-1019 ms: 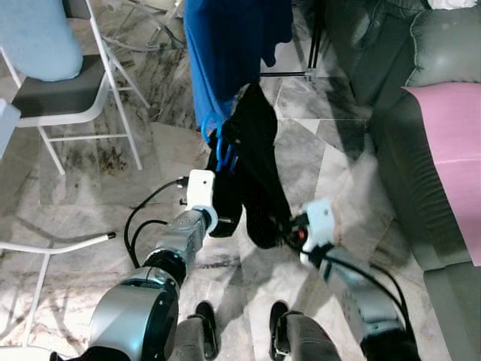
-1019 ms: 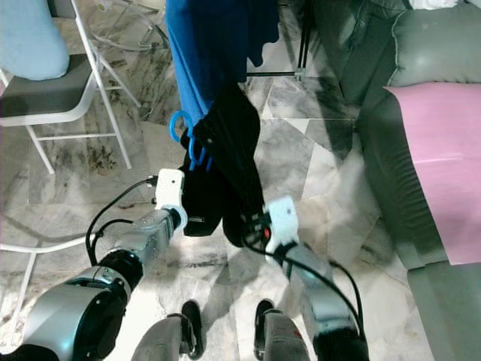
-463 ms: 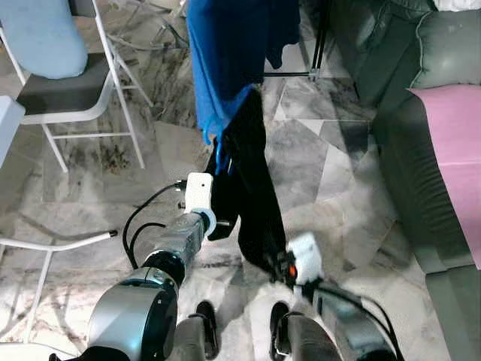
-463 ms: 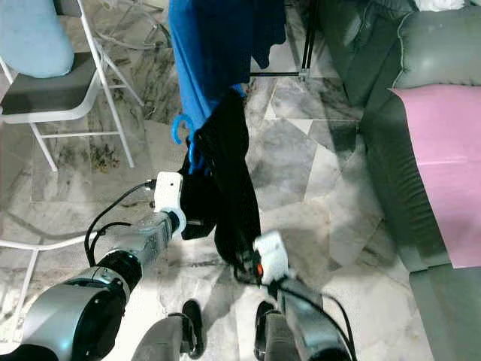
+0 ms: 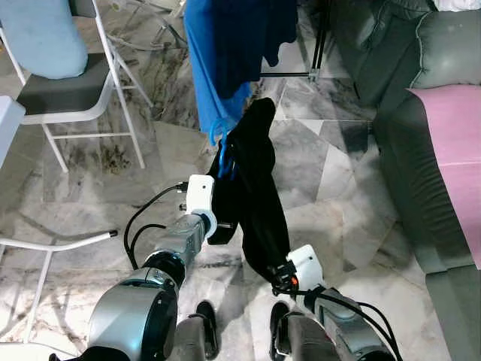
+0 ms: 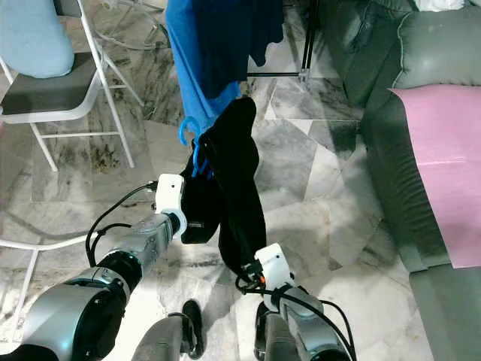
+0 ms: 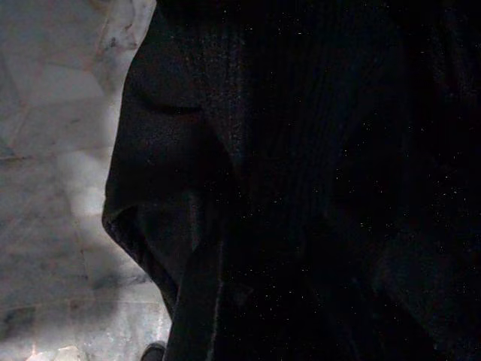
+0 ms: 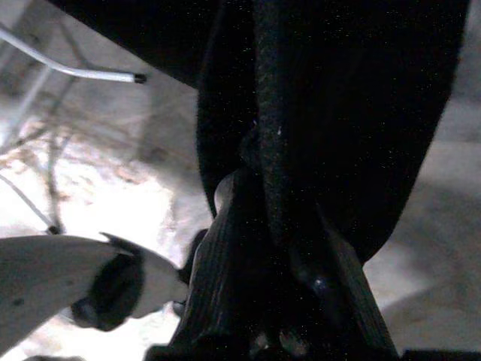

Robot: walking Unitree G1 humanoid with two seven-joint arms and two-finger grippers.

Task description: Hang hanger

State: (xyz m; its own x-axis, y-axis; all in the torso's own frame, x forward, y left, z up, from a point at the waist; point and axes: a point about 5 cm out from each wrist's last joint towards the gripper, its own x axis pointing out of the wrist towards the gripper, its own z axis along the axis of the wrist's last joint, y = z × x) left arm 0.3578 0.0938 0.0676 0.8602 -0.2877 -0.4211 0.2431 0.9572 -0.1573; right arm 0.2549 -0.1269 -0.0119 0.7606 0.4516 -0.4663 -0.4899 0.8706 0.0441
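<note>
- Eye views: from the head, looking steeply down at the marble floor; both share the black garment and sofa.
- Wrist views: pressed close against that garment.

A home living room: marble floor, dark sofa, folding chair, clothes rack

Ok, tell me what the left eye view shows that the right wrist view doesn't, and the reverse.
Left eye: the blue hanger hooked through the black garment, blue cloth above, a chair, the sofa, and the left tool at the garment's edge.
Right wrist: the right tool close up, its fingers pinching a garment fold.
Both: the black garment and the marble floor.
</note>
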